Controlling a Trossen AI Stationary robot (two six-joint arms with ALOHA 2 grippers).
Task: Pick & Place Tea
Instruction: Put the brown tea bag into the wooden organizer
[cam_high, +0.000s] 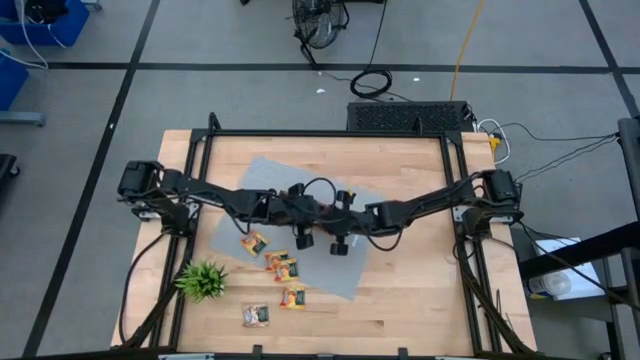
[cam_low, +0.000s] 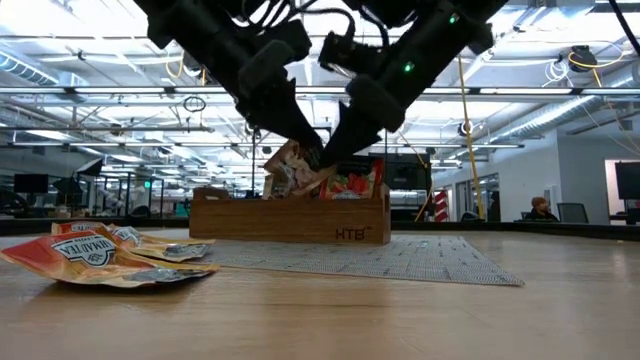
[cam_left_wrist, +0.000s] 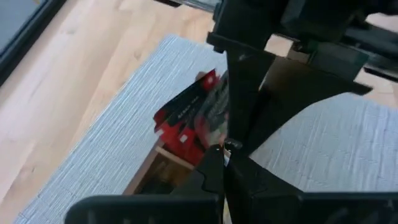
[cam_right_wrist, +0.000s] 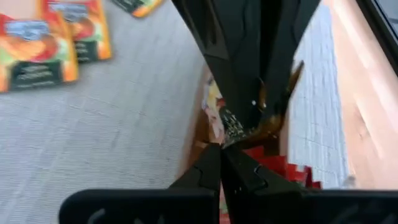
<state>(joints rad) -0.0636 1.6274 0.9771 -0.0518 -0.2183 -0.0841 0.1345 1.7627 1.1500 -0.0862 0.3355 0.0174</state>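
Both arms meet over the grey mat (cam_high: 250, 190), fingers pointing down above the wooden tray (cam_low: 290, 222). The tray holds red sachets (cam_low: 355, 182), which also show in the left wrist view (cam_left_wrist: 186, 118). A pale tea sachet (cam_low: 288, 165) stands tilted out of the tray. My left gripper (cam_low: 312, 150) is shut at its upper corner. My right gripper (cam_low: 336, 158) is shut tip to tip against the left one. Several orange-yellow sachets (cam_high: 280, 265) lie flat on the mat and table, toward the near-left. My left gripper pinches the pale sachet's upper corner (cam_low: 305, 158) between its fingertips, slanting down from the left. The sachet stays tilted, its lower part inside the tray. My right gripper's shut fingertips (cam_right_wrist: 221, 152) reach the same sachet's edge (cam_right_wrist: 225, 134), slanting down from the right; whether they grip it I cannot tell.
A small green plant (cam_high: 203, 280) stands near the near-left corner. A crumpled orange sachet (cam_low: 95, 258) lies close to the low camera. Bare wood stretches across the table's near-right part (cam_high: 410, 290). Black frame rails (cam_high: 330, 133) run along the far edge and both sides.
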